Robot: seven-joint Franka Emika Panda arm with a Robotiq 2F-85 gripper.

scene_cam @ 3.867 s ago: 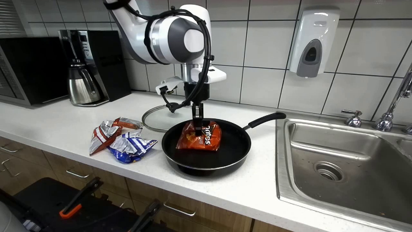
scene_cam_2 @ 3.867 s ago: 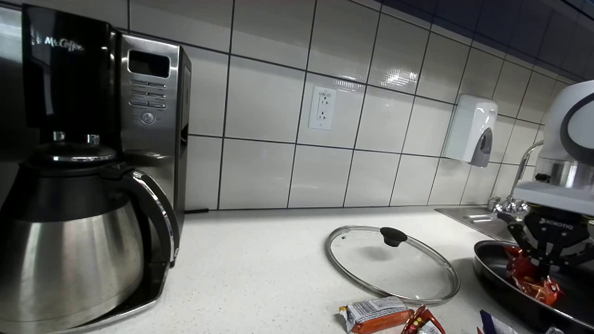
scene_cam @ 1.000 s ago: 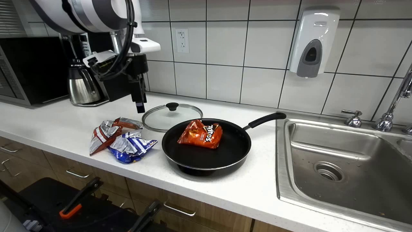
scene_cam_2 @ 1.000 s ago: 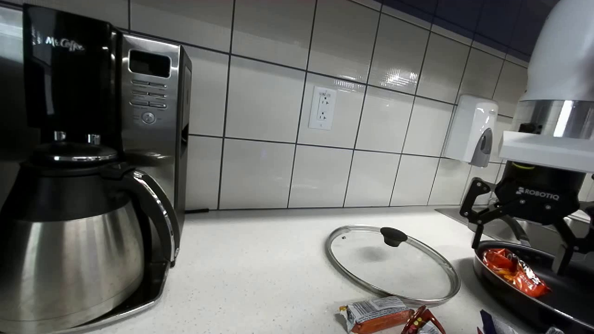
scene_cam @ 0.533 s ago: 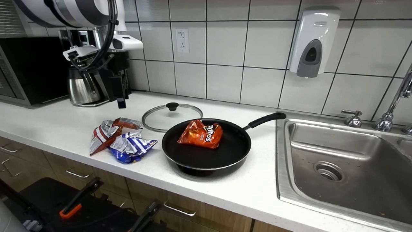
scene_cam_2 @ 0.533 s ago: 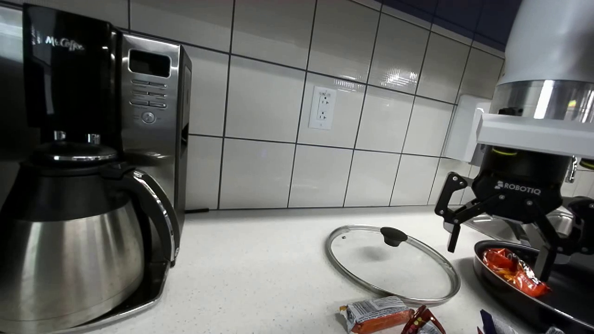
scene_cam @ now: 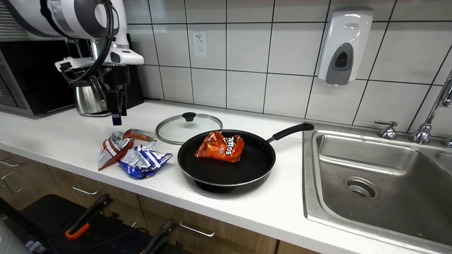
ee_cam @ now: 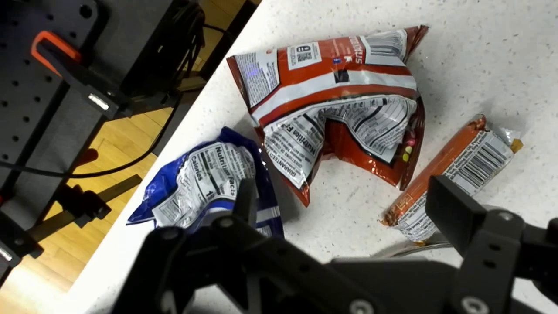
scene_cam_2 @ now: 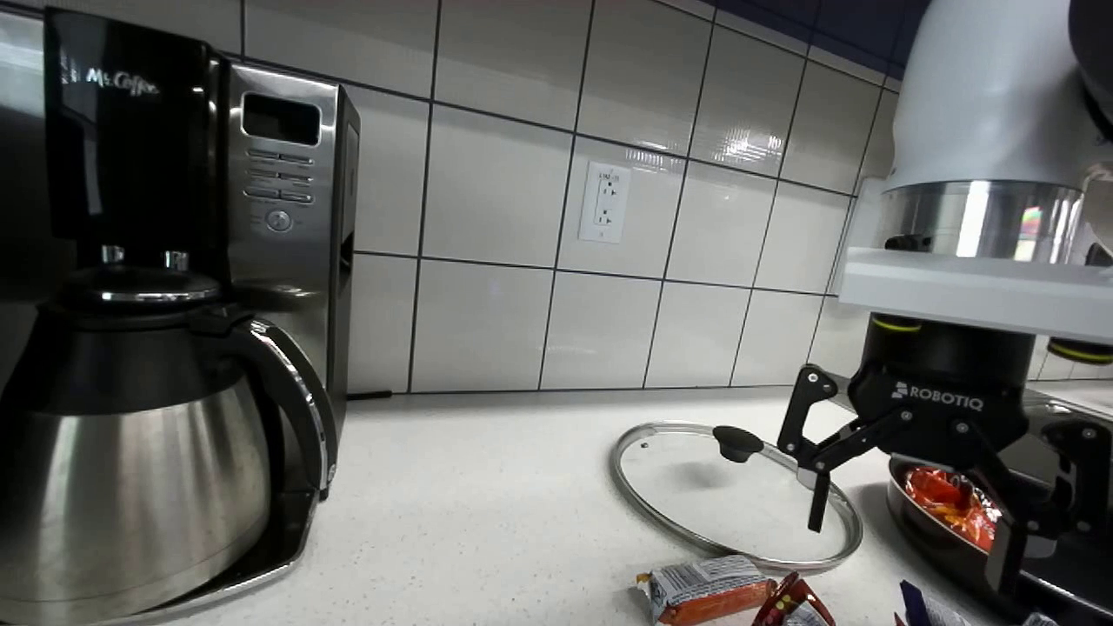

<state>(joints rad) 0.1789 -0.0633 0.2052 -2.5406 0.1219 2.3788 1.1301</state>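
Snack packets (ee_cam: 331,85) below, jaws spread wide, empty

in the wrist view, the blue bag (ee_cam: 209,179) is partly covered by the gripper (ee_cam: 344,198) and only a sliver of the lid (ee_cam: 423,248) is shown. in an exterior view, the orange bag (scene_cam_2: 943,504) is partly screened by the gripper, the pan (scene_cam_2: 935,552) is cropped at right, and the dispenser (scene_cam_2: 859,217) is partly blocked by the arm (scene_cam_2: 983,104), itself cropped at the top in both exterior views.

White arm (scene_cam: 76,19), hand (scene_cam_2: 910,546) pointing down, fingers (scene_cam_2: 819,502) spread wide
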